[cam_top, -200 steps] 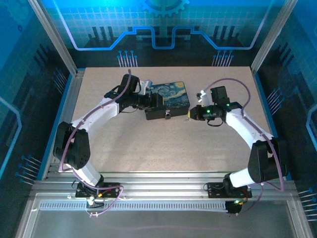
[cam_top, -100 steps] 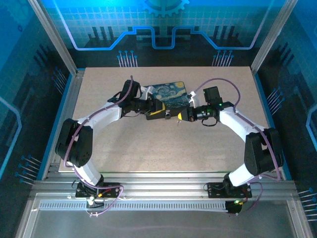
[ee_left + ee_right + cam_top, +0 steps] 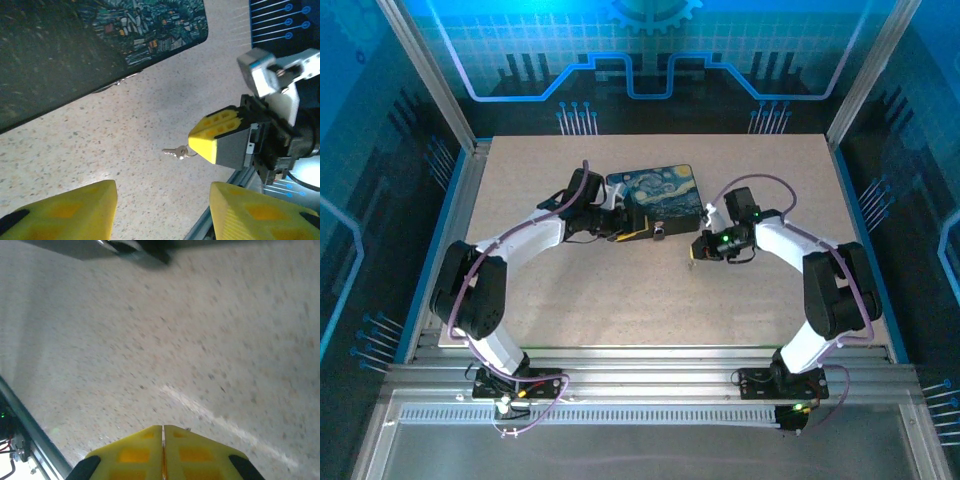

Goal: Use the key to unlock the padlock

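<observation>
Blue light tints the enclosure walls (image 3: 360,200); the table (image 3: 620,300) is brightly, evenly lit from above. The right wrist view is motion-blurred, while the key (image 3: 175,151) looks sharp at the centre of the left wrist view.

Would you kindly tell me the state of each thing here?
left gripper, open and empty
right gripper, shut on the key
key, held, not in the padlock
padlock, at the front of the painted box, locked or not unclear
painted box, lid down
</observation>
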Controlling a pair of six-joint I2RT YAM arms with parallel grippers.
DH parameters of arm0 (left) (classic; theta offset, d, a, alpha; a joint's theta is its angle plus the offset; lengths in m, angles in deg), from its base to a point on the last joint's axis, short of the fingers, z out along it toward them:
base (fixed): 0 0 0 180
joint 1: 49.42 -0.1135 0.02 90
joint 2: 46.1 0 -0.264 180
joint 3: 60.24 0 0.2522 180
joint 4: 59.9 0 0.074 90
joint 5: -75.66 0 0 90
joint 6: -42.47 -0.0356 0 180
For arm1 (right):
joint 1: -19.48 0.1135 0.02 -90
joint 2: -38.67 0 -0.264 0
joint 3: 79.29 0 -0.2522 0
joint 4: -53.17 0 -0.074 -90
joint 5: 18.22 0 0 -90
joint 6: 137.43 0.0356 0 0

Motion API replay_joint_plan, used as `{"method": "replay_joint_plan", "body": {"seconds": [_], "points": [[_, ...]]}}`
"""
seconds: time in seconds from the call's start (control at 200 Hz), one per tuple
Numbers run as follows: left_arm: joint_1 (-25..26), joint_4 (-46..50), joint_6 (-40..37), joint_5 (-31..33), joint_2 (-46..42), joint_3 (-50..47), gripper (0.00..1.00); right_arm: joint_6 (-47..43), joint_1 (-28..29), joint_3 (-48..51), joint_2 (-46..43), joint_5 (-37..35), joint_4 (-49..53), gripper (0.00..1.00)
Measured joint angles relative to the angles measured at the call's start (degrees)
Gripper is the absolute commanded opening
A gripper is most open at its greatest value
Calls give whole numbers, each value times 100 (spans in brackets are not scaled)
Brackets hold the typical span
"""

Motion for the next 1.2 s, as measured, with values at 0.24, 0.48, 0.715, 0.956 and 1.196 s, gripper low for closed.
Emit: {"method": "replay_joint_plan", "body": {"seconds": [0.24,0.48,0.715,0.956,1.196], "points": [[-66,323,-155,389,-131,76,58,28,-20,356,-2,-518,149,19],[-98,603,-299,656,-345,153,60,-33,-286,391,-37,-774,372,29],[-109,754,-393,811,-446,153,61,-225,-192,391,-299,-758,520,42],[-109,898,-481,896,-448,153,62,-131,238,391,-234,-890,717,47],[-109,966,-498,933,-466,153,62,22,448,380,66,-1198,800,47]]}}
